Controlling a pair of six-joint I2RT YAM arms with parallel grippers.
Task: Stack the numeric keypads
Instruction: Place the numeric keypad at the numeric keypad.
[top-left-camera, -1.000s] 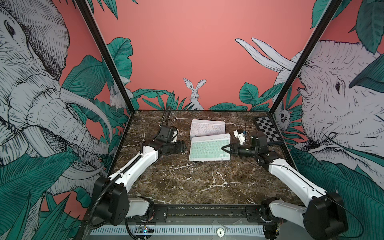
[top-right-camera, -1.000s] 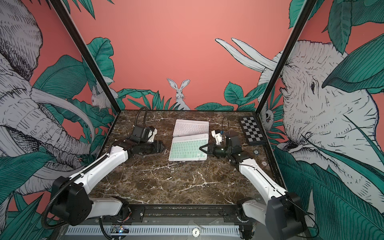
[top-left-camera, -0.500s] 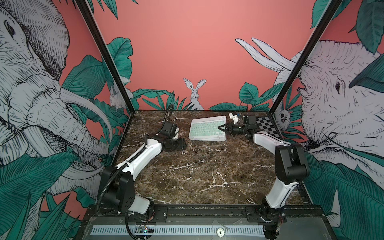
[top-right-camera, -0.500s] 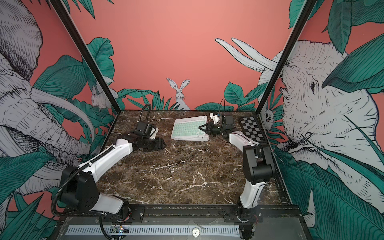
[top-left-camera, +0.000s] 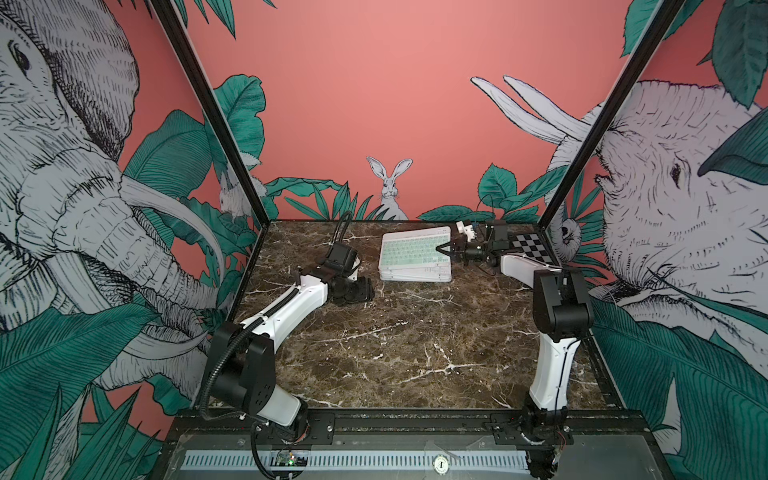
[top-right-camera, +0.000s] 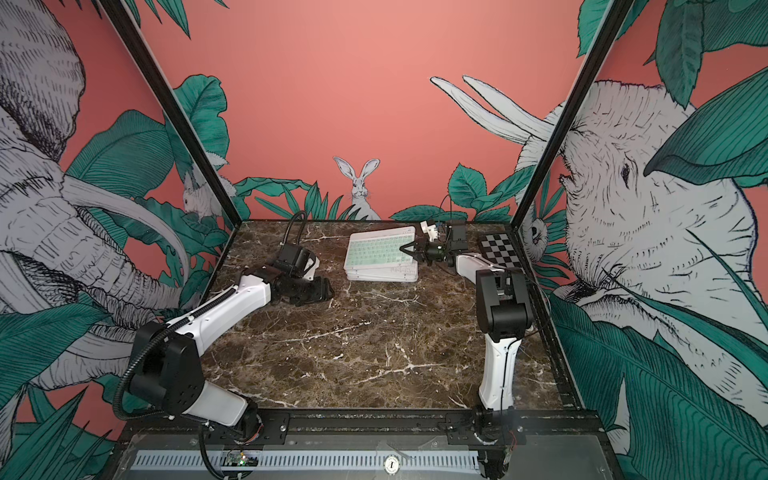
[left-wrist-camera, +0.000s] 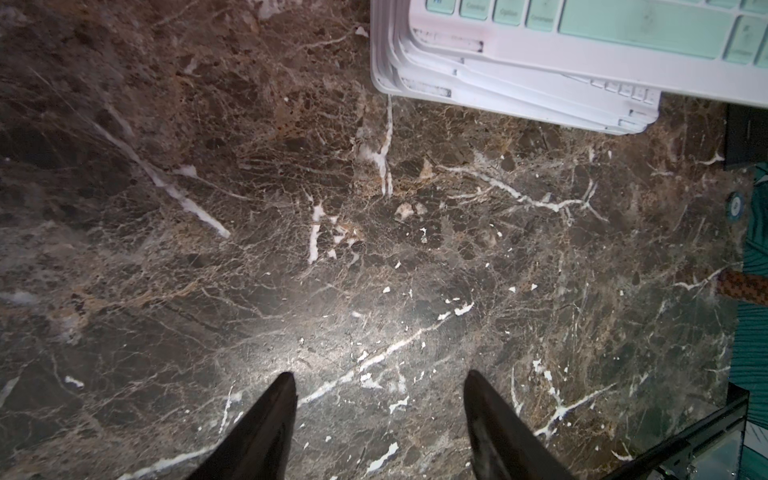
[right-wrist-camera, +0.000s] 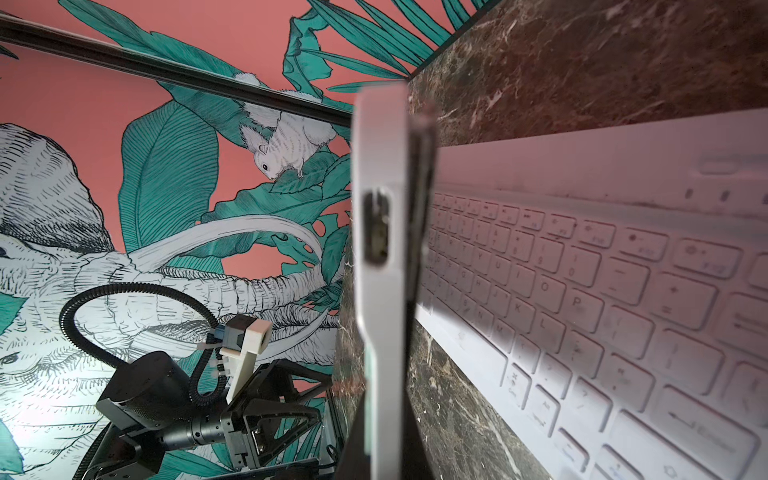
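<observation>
Nearly done: we see no loose keypads on the marble table. The right gripper clamps the mint-key keypad by its edge, tilted just over the stack of keypads at the back. Lay-down and release remain. The left gripper hangs parted and empty nearby. A second ago this keypad was in front of the stack

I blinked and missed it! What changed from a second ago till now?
The right end effector, shut on the green keypad, carried it toward the back wall, from in front of the stack of keypads to over it. It has not let go. The left end effector, open and empty, and the checkered board stayed about where they were.
</observation>
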